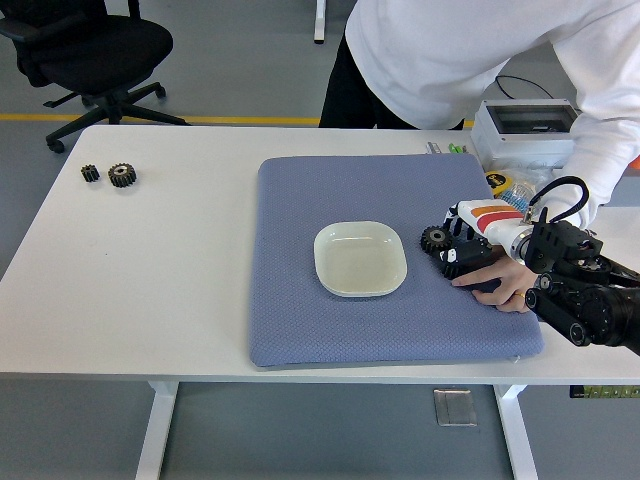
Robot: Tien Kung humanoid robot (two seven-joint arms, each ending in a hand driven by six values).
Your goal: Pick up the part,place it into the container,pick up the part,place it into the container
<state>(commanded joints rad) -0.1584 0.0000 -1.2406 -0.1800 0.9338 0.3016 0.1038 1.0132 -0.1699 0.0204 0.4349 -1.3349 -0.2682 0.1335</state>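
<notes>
Though beside dish, gear at right hand.

A small black toothed metal gear sat in the right hand, just beside the shallow pale-green square dish.

Single head view, mounted high on the robot's side, facing forward and down. The white bench fills most of the frame, its near edge along the bottom, legs and floor visible beneath. Moderate distance: whole bench width shown. A chair sits upper left; a person's torso top centre-right.
</notes>
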